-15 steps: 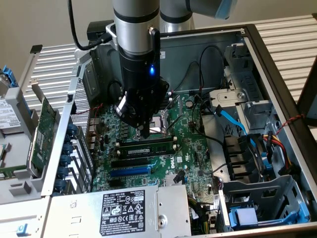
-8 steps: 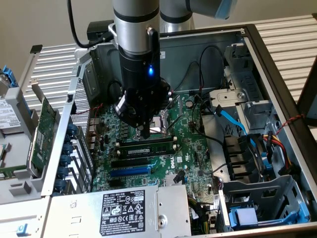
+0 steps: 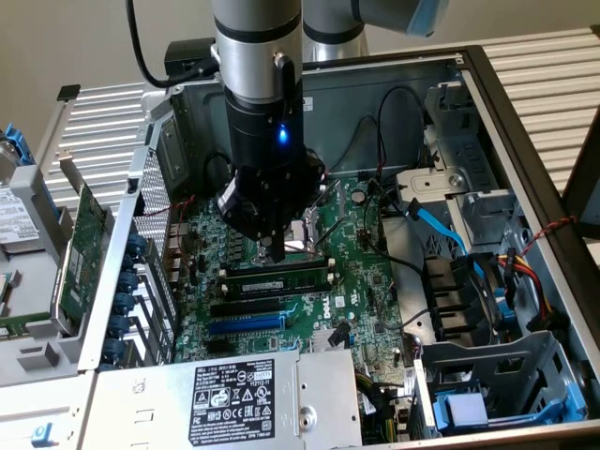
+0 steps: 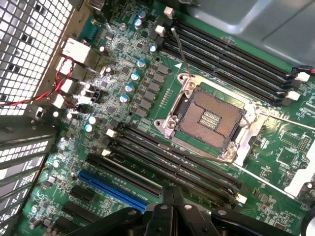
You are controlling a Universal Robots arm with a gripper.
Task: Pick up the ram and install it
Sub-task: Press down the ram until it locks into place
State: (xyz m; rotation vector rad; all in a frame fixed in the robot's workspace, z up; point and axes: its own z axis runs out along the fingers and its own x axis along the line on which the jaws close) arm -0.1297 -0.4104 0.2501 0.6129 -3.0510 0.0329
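Note:
The ram (image 3: 277, 278), a long dark-green stick with black chips, stands in a memory slot of the motherboard (image 3: 366, 281) inside the open computer case. My gripper (image 3: 278, 255) hangs straight down with its tip just above the stick's middle; I cannot tell whether it touches. In the wrist view the gripper (image 4: 171, 189) has its two dark fingers (image 4: 165, 196) pressed together, shut with nothing between them. They hover over the row of black memory slots (image 4: 177, 162) beside the bare CPU socket (image 4: 212, 120).
A second bank of memory slots (image 4: 231, 59) lies beyond the socket. Black and blue expansion slots (image 3: 246, 322) sit beside the ram. The power supply (image 3: 234, 394), a drive cage with a blue cable (image 3: 441, 225) and a green expansion card (image 3: 84, 244) outside the case surround the board.

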